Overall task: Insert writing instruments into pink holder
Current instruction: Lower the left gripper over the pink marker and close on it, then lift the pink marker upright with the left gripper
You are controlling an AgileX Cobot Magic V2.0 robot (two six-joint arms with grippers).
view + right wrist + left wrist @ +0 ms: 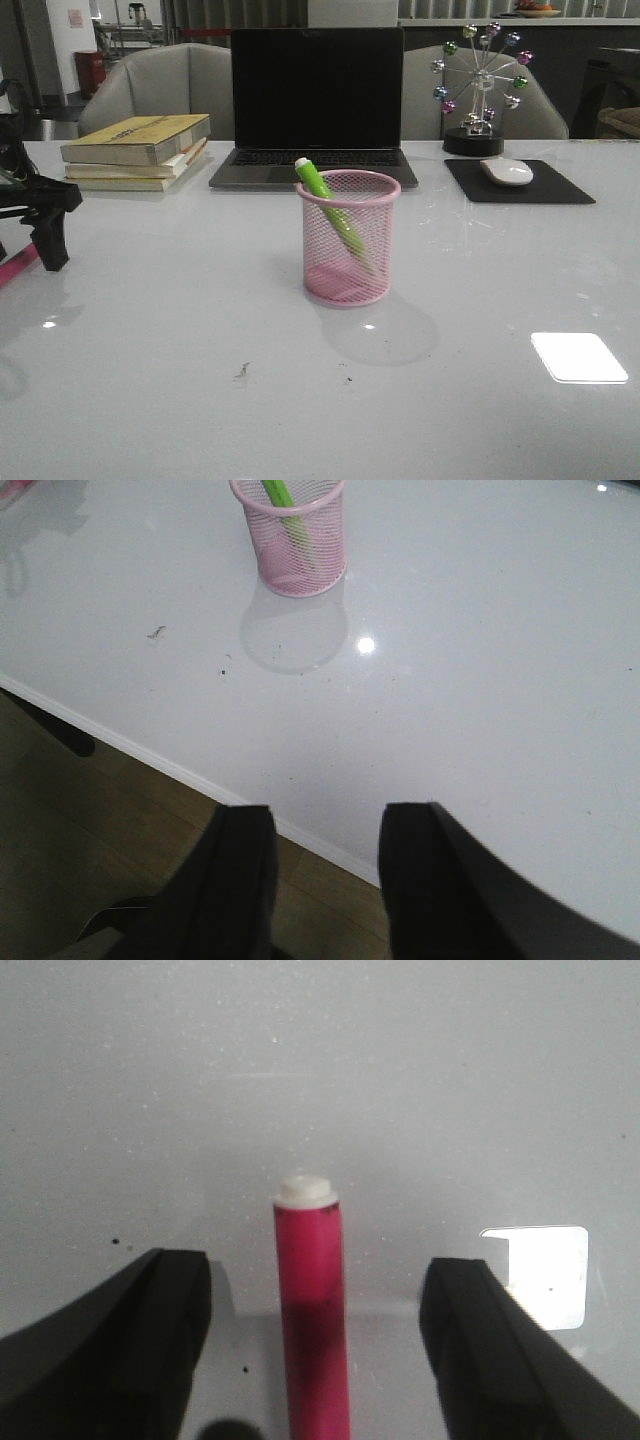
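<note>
The magenta pen (312,1310) is seen centred between the wide-open fingers of the left tool (315,1360), not yet gripped. It should be clamped squarely at mid-barrel, then carried to the pink holder (348,240). The right tool (325,880) is held parted and empty

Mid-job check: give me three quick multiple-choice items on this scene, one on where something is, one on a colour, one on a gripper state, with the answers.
1. Where is the green pen?
A. On the books
B. In the pink cup
C. On the mouse pad

2. What colour is the pen between the left gripper's fingers?
A. Blue
B. Yellow
C. Magenta

3. How is the left gripper?
A. Open, fingers clear of the pen
B. Clamped on the pen
C. Holding the cup

Answers: 1 B, the pen leans inside the mesh. 2 C, the left wrist view shows a magenta barrel with a white end. 3 A, gaps show on both sides.
</note>
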